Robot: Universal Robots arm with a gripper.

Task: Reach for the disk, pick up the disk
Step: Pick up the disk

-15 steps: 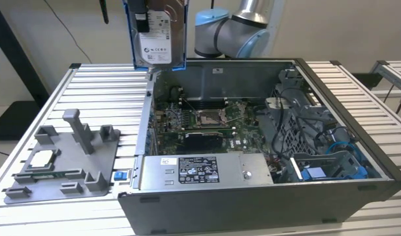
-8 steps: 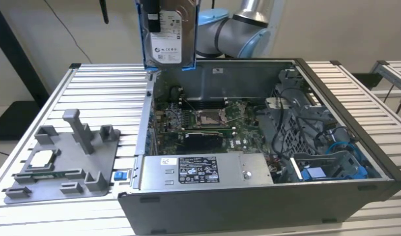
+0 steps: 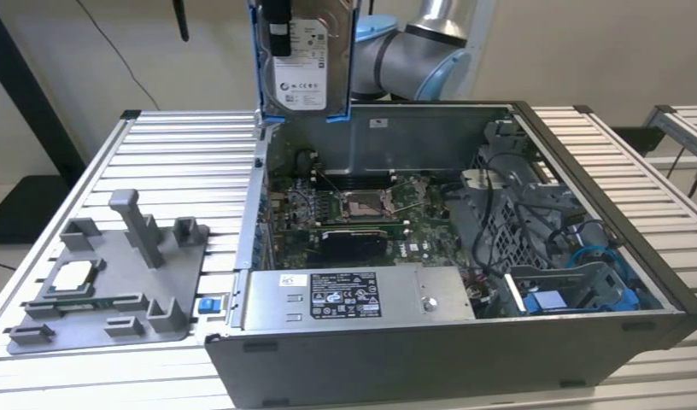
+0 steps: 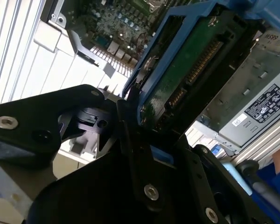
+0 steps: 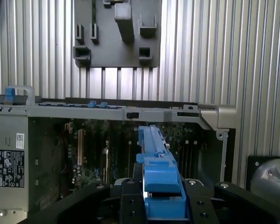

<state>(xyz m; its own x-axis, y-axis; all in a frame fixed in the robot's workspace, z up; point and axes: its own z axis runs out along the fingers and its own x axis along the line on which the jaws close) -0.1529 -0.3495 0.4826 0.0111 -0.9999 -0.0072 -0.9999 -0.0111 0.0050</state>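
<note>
The hand [image 5: 161, 200] pinches the disk [image 3: 307, 64] by its blue plastic frame, upright above the open metal case [image 3: 440, 359]. Beside the case, a grey moulded tray [image 3: 172, 260] lies on the ribbed counter [image 3: 178, 145].

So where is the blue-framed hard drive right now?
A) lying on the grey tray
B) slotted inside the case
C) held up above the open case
C: the disk hangs upright above the open computer case, its blue frame clamped in the gripper.
</note>
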